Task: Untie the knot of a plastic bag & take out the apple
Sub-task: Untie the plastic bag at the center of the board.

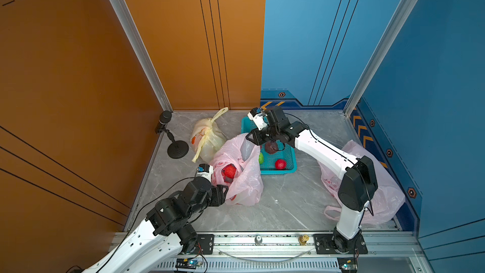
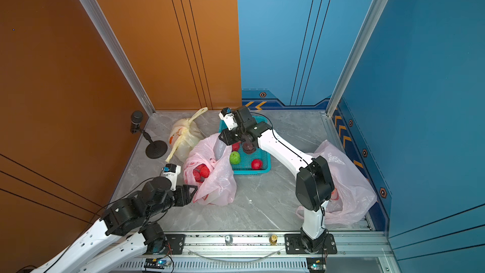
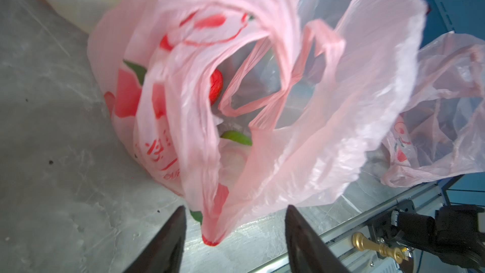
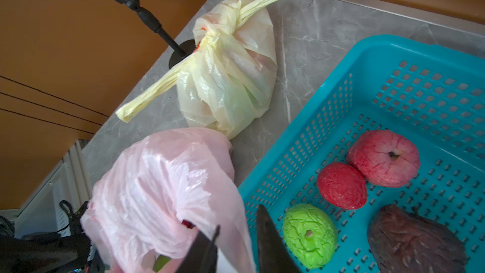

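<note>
My left gripper (image 3: 235,208) is wide open and empty. A corner of the pink bag (image 3: 328,127) hangs between its jaws. The red apple (image 3: 216,86) sits inside. Farther off, my right gripper (image 4: 238,216) is a bit open at the rim. I should reach in slowly and pinch only apple.

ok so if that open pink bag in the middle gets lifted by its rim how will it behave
Probably floppy: the pink bag is thin, crumpled film sagging open, so the rim would likely stretch before the body rises. Likely bottom-heavy: a red fruit and a green fruit sit inside and may roll as it lifts.
</note>
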Available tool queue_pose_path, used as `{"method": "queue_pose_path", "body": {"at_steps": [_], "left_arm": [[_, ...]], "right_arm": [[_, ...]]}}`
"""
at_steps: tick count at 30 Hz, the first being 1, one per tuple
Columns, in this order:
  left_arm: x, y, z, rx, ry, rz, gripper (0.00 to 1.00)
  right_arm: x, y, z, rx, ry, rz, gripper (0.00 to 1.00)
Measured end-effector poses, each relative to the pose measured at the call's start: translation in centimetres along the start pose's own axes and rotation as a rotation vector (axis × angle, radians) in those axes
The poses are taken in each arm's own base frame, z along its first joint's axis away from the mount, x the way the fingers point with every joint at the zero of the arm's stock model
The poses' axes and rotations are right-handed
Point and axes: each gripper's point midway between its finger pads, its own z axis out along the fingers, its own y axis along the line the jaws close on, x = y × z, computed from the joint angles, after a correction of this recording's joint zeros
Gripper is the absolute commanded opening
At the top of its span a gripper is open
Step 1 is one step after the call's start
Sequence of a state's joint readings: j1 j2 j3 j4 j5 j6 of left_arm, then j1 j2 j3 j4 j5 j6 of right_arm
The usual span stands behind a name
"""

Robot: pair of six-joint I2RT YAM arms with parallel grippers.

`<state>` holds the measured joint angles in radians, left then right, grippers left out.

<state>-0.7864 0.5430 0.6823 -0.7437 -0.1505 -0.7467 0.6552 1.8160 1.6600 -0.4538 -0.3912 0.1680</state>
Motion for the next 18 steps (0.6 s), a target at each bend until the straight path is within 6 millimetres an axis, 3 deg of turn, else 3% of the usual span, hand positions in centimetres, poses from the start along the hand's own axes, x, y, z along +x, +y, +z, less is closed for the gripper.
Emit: {"method": "queue_pose_path", "body": {"at_steps": [2,5,8,11,15,18], "left_arm": [[-1.0,-0.7,-0.8,0.020,-0.025,0.020,0.71],[-3.0,-1.3,-2.0,0.020,-0.086,0.063,0.76],[-5.2,-1.2,-2.9,-0.033,-0.157,0.108,0.78],[-7.1,-0.8,-2.6,-0.120,-0.182,0.159,0.80],[-8.9,-0.1,-0.8,-0.236,-0.157,0.224,0.85],[-9.8,0.3,1.0,-0.285,-0.127,0.257,0.91]], "right_arm": [[-0.4,1.0,-1.4,-0.007,-0.021,-0.024,0.53],[-1.2,2.2,-4.0,0.007,-0.070,-0.055,0.57],[-1.8,3.4,-6.6,0.045,-0.124,-0.090,0.57],[-1.9,6.1,-8.2,0.052,-0.158,-0.142,0.53],[-0.4,9.6,-7.9,0.039,-0.136,-0.190,0.46],[1.9,10.8,-6.5,0.058,-0.074,-0.209,0.43]]}}
